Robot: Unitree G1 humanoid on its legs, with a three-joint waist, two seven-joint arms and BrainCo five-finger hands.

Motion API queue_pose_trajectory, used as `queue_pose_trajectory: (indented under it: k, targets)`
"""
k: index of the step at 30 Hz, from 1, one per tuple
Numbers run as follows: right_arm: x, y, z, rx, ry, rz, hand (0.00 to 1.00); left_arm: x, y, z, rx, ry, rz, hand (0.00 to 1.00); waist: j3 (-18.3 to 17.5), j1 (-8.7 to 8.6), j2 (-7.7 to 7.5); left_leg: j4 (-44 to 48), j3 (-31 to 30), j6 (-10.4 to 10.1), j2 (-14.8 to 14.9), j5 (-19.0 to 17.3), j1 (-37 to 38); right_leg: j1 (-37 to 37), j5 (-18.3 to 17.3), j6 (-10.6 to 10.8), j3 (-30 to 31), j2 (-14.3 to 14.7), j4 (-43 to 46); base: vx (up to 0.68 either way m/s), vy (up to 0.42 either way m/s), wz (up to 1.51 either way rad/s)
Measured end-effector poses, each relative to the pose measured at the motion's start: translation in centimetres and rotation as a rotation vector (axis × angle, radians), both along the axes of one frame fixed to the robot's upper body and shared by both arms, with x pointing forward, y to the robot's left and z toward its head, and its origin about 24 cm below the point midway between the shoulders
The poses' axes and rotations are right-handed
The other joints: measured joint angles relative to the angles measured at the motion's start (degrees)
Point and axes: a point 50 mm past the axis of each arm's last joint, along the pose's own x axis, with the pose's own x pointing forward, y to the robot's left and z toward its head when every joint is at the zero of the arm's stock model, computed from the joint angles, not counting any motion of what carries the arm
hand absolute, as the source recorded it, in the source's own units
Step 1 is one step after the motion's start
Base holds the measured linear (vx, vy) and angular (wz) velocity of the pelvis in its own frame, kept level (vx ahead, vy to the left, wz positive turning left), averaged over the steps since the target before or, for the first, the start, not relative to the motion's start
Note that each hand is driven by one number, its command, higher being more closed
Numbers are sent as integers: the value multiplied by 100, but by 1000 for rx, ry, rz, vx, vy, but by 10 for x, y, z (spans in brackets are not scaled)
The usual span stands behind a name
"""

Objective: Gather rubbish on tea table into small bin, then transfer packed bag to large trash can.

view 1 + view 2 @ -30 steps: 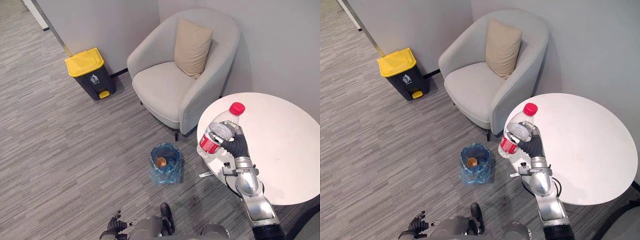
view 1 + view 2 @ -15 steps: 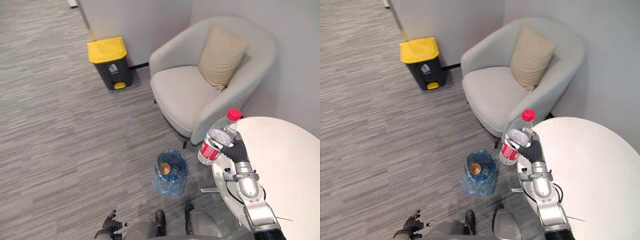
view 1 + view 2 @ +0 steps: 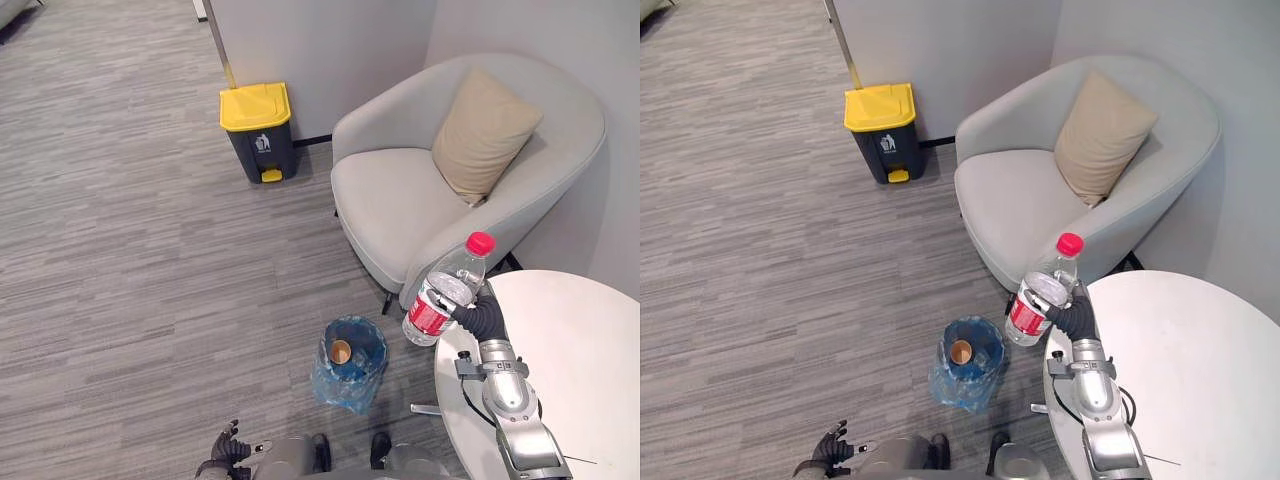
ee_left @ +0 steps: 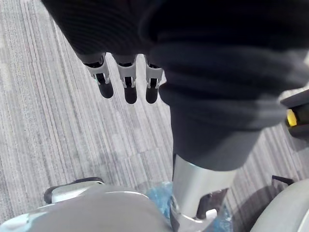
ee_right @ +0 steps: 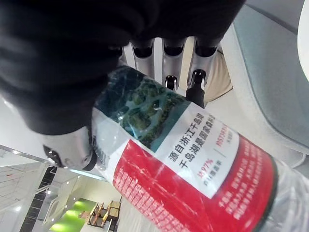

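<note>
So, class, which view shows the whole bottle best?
Left eye view: the bottle is whole, cap to base, held in the right hand. The right eye view matches it; the right wrist view gives its red label close up.

My head's two eyes looked down, sharing the floor (image 3: 120, 250) and small bin (image 3: 335, 385); my wrist cameras sat very close.

You are looking at a lounge corner of an office, or a similar waiting area. Grey striped carpet (image 3: 120, 250) covers the floor. A pale grey armchair (image 3: 400, 200) with a beige cushion (image 3: 483, 133) sits against plain walls (image 3: 330, 40), and a round white tea table (image 3: 570, 360) is just beside it. A large trash can (image 3: 258, 130) with a yellow lid stands at the wall. A small bin (image 3: 372, 345) lined with a blue bag (image 3: 330, 385) stands near the table.
</note>
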Motion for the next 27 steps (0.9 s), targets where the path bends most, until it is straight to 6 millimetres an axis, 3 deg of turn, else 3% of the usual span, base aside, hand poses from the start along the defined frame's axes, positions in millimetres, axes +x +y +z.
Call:
queue_pose_trajectory:
  k: [10,13,19,23,27]
  targets:
    - [0,16,-5,-22,39,114,100,-5,0,-3,-1,25,4,0,-11,-33,57,-354,421,-58,27,88,-82,-485,99,93,550,78,27,-50,-5,-29]
    - [10,18,-4,-67,39,160,100,-2,1,-2,2,16,2,0,1,-26,53,-321,461,-23,23,109,-290,-733,157,58,590,75,46,53,21,-7]
    - [48,41,18,-175,-37,312,100,43,1,11,10,-106,-26,0,622,131,90,247,393,67,5,154,-1217,-1677,185,4,631,29,608,-20,12,0]
    - [68,45,41,-246,-107,343,100,66,-1,22,0,-198,-20,0,995,180,75,761,294,196,-19,57,-1901,-2398,-71,-2,495,-80,1343,-106,-7,24]
    - [77,49,59,-319,-167,376,100,85,-4,32,-9,-267,-21,0,1136,267,73,1365,317,254,-17,-125,-2570,-3079,-308,9,480,-173,2053,-148,5,9]
